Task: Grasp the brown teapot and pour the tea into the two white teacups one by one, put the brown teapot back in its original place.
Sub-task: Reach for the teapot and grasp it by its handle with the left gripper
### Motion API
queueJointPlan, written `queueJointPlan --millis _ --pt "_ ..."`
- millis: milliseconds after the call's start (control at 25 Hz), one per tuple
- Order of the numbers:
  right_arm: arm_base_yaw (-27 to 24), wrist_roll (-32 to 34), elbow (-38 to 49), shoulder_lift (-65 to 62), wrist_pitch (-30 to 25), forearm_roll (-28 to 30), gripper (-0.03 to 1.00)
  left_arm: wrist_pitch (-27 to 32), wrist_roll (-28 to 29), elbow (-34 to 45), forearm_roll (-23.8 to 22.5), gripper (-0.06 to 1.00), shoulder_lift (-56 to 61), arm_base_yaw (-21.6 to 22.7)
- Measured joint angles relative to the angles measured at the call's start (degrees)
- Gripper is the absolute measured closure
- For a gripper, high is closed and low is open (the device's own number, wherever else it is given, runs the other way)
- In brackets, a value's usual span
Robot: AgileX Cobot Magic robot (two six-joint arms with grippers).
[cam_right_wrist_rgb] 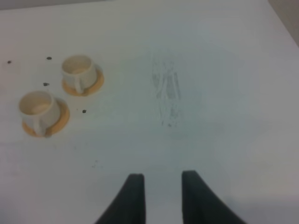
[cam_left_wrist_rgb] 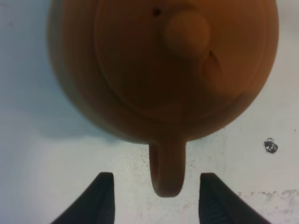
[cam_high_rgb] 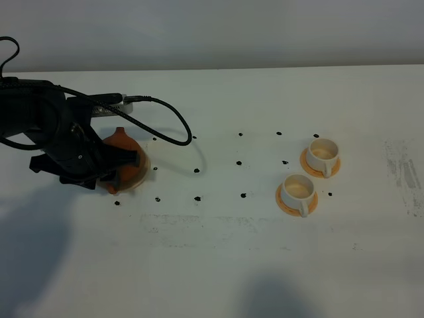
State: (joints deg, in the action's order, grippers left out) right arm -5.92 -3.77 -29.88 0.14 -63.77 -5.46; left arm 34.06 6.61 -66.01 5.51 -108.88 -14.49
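The brown teapot (cam_high_rgb: pixel 121 138) stands on the cream coaster (cam_high_rgb: pixel 138 174) at the left of the table. My left gripper (cam_high_rgb: pixel 124 167) is right at it. In the left wrist view the teapot (cam_left_wrist_rgb: pixel 159 70) is seen from above, and its loop handle (cam_left_wrist_rgb: pixel 167 168) lies between my open left gripper's (cam_left_wrist_rgb: pixel 156 181) jaws, with a gap on each side. The two white teacups (cam_high_rgb: pixel 323 154) (cam_high_rgb: pixel 298 190) stand on orange saucers at the right; they also show in the right wrist view (cam_right_wrist_rgb: pixel 79 71) (cam_right_wrist_rgb: pixel 37 106). My right gripper (cam_right_wrist_rgb: pixel 162 181) is open and empty above bare table, well away from the cups.
A black cable (cam_high_rgb: pixel 173 130) loops from the left arm over the table behind the teapot. Small black dots (cam_high_rgb: pixel 197 170) mark the table between teapot and cups. A scuffed patch (cam_right_wrist_rgb: pixel 166 88) lies to the right of the cups.
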Motion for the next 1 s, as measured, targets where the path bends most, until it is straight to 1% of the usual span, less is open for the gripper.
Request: queueJointPlan --millis 360,1000 --pt "0.0 0.0 0.0 0.0 0.0 0.0 0.75 -0.2 0.0 0.0 0.0 0.57 0.0 0.0" --pt "0.0 0.0 0.0 0.0 0.0 0.0 0.75 -1.2 0.0 -0.1 0.0 0.57 0.0 -0.1"
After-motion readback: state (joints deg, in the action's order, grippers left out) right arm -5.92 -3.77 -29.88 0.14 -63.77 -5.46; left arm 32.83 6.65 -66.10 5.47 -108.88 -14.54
